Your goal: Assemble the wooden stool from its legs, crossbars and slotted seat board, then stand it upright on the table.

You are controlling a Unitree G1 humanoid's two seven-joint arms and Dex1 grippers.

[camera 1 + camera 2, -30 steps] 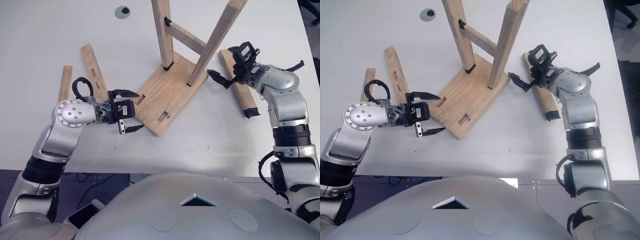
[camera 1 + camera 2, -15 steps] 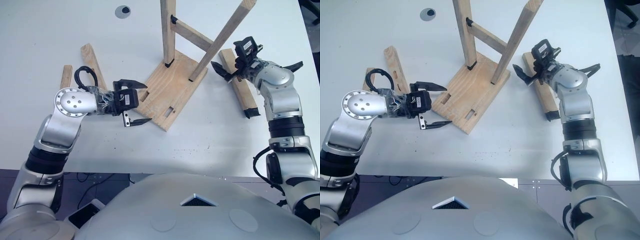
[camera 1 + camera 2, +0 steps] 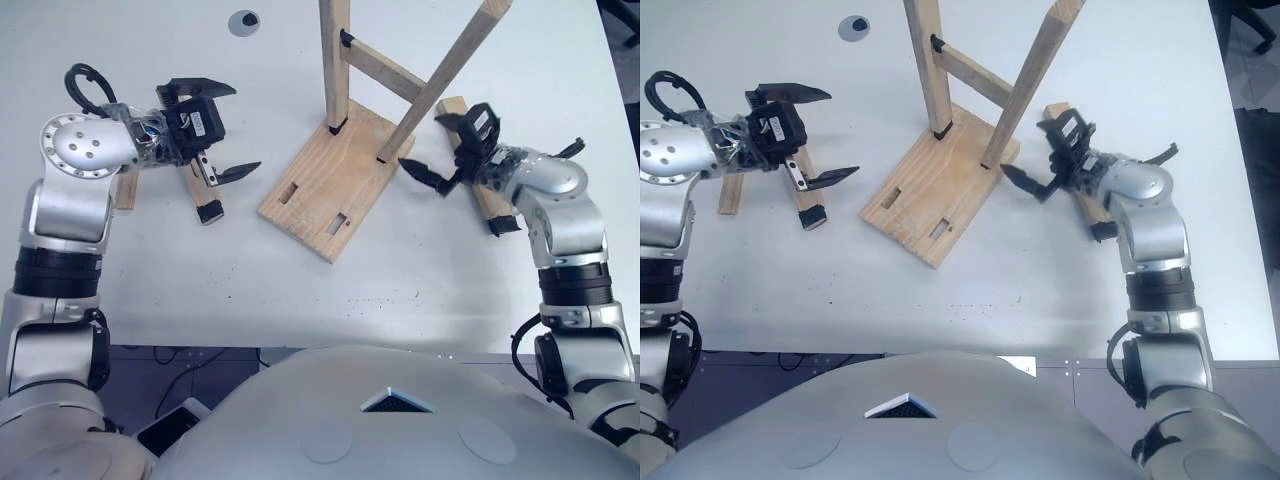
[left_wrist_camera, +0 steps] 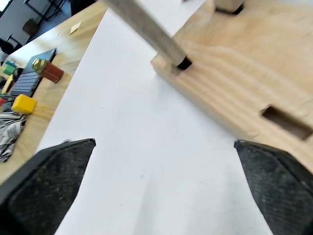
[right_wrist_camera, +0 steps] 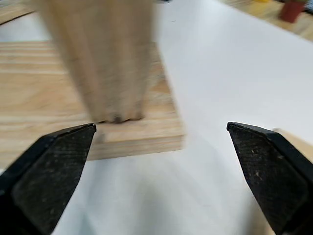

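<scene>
The slotted seat board point(image 3: 318, 190) lies flat mid-table with two legs plugged in: one upright point(image 3: 335, 60), one leaning right point(image 3: 445, 80), joined by a crossbar point(image 3: 385, 68). Two slots point(image 4: 286, 122) near its front edge are unfilled. My left gripper point(image 3: 245, 128) is open, hovering over a loose leg point(image 3: 205, 200) left of the board. A short crossbar point(image 3: 125, 188) lies farther left. My right gripper point(image 3: 422, 142) is open beside the foot of the leaning leg point(image 5: 102, 58), holding nothing. Another loose leg point(image 3: 497, 212) lies under the right forearm.
A grey round disc point(image 3: 245, 22) is set into the tabletop at the back. The table's front edge runs just below both arms. A neighbouring wooden bench with small coloured items point(image 4: 29, 83) stands beyond the table.
My left gripper has swung left and back, away from the board's front corner to above the loose leg. My right gripper has shifted towards the leaning leg's foot. The board turned slightly earlier.
</scene>
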